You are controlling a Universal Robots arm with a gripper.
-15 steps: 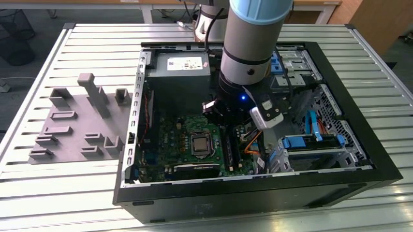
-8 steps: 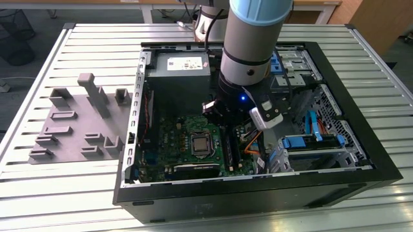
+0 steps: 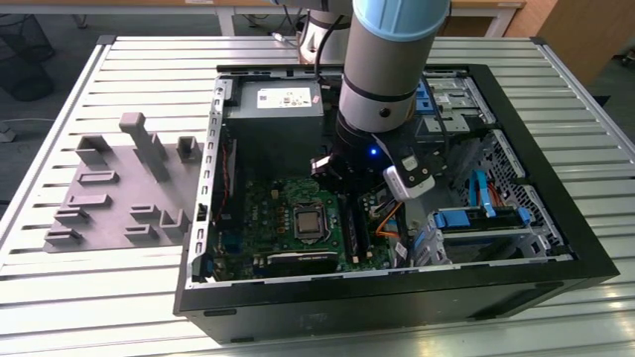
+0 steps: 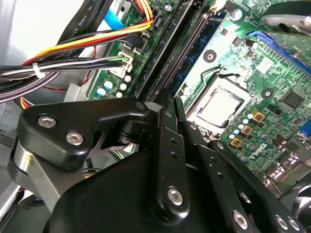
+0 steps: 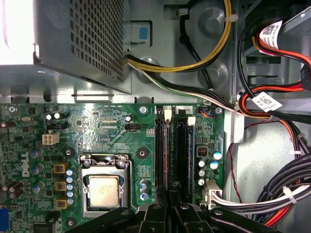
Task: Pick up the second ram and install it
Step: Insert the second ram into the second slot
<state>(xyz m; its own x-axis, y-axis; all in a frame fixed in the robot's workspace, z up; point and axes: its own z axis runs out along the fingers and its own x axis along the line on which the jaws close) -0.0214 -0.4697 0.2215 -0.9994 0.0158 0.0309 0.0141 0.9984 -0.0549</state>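
The slatted metal table [image 3: 129, 282] is carrying an open PC case [image 3: 397, 297] lying on its side, w/ a grey slotted fixture block [image 3: 119, 193] sitting beside it on the exterior view's left. The arm [image 3: 392, 52] is reaching down into the case from above, its wrist hanging over the motherboard [image 3: 288, 193] approx. between the power supply [image 3: 282, 111] and the blue drive bays [image 3: 476, 223].

In the first wrist view the motherboard [image 5: 107, 126] is lying flat w/ the silver processor [image 5: 103, 190] in its socket; just beside it, the RAM slots [image 5: 175, 145] are running side by side. Bundled cables [image 5: 272, 189], black, red, yellow & white, are crossing the metal chassis next to the slots.

The gripper [image 5: 173, 191] is sitting right over the slots, fingers [image 4: 167, 109] pressed nearly together w/ only a thin gap. The second ram [image 5: 166, 155] is showing edge-on as a thin dark strip standing in one slot, directly in line w/ the fingertips. Can't tell whether the fingers are actually clamping it or just touching its top edge.
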